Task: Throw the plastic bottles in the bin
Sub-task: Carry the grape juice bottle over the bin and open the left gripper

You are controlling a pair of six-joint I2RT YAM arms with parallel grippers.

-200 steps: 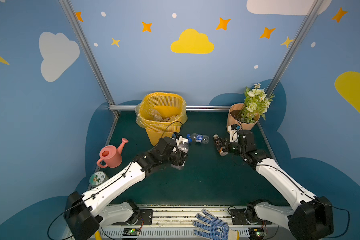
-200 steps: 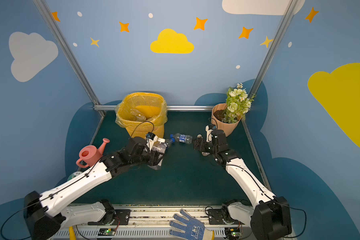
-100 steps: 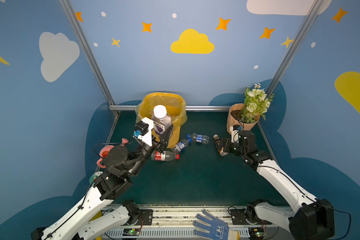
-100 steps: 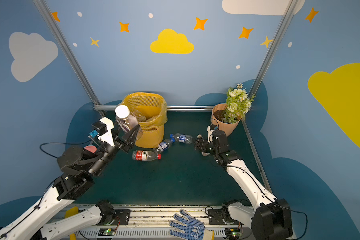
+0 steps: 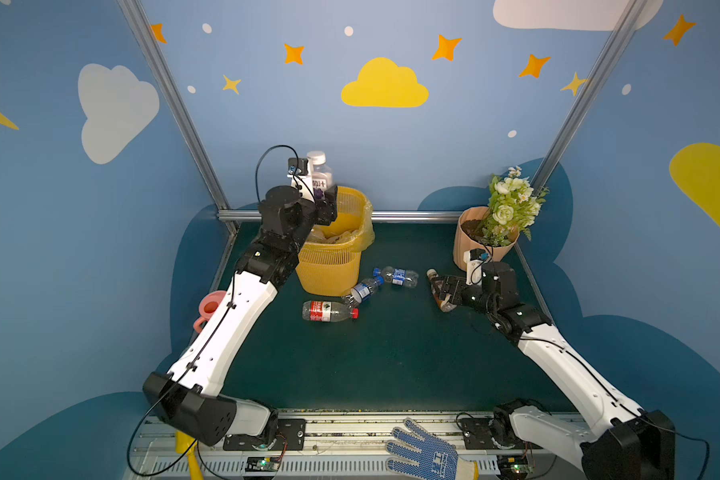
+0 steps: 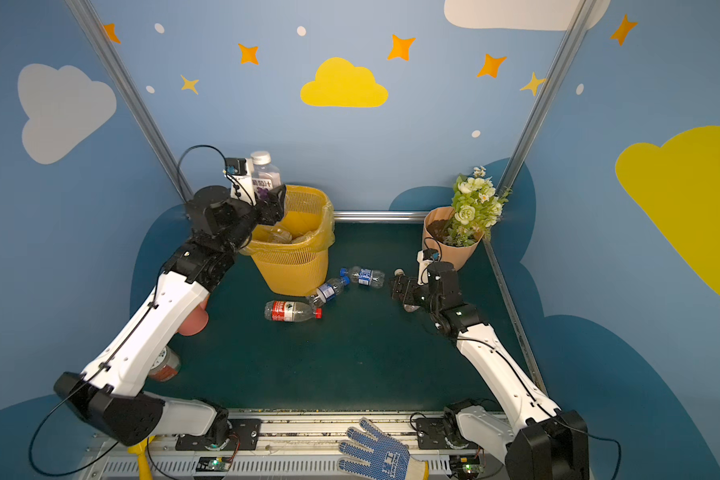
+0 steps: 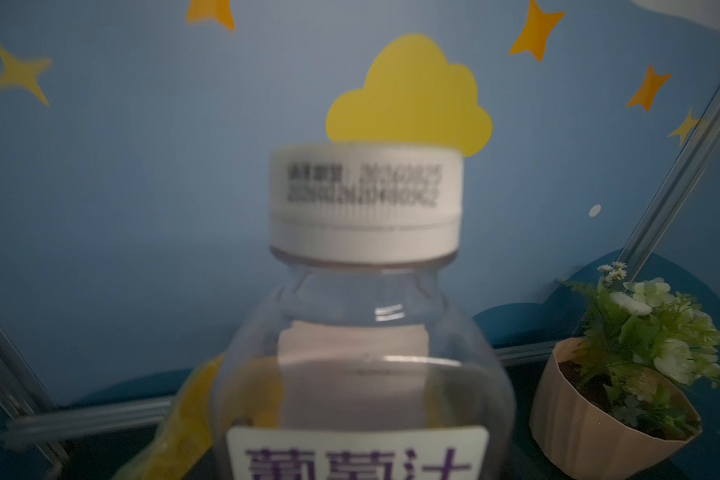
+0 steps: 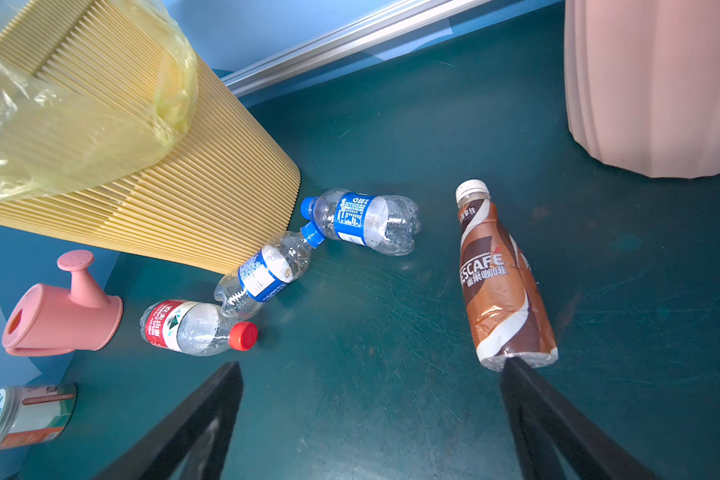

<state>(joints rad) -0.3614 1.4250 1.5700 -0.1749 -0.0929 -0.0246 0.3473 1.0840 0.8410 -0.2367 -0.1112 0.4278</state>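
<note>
My left gripper [image 5: 324,198] is raised over the rim of the yellow mesh bin [image 5: 333,266] and is shut on a clear bottle [image 5: 320,172] with a white cap and purple label, held upright. That bottle [image 7: 362,332] fills the left wrist view and hides the fingers. On the green floor lie a red-label bottle [image 5: 329,311], two blue-label bottles [image 5: 362,291] [image 5: 396,276] and a brown coffee bottle [image 8: 499,282]. My right gripper [image 8: 371,365] is open high over the floor. Its fingertips [image 8: 514,368] are well above the brown bottle.
A peach flower pot [image 5: 483,249] with white flowers stands at the back right, close behind my right wrist. A pink watering can [image 8: 59,311] and a small jar [image 8: 21,415] lie at the left. A blue-dotted glove [image 5: 429,451] rests on the front rail.
My left arm has lifted the purple-label bottle from the floor up and back to above the bin's rim. The right arm has stayed put.
</note>
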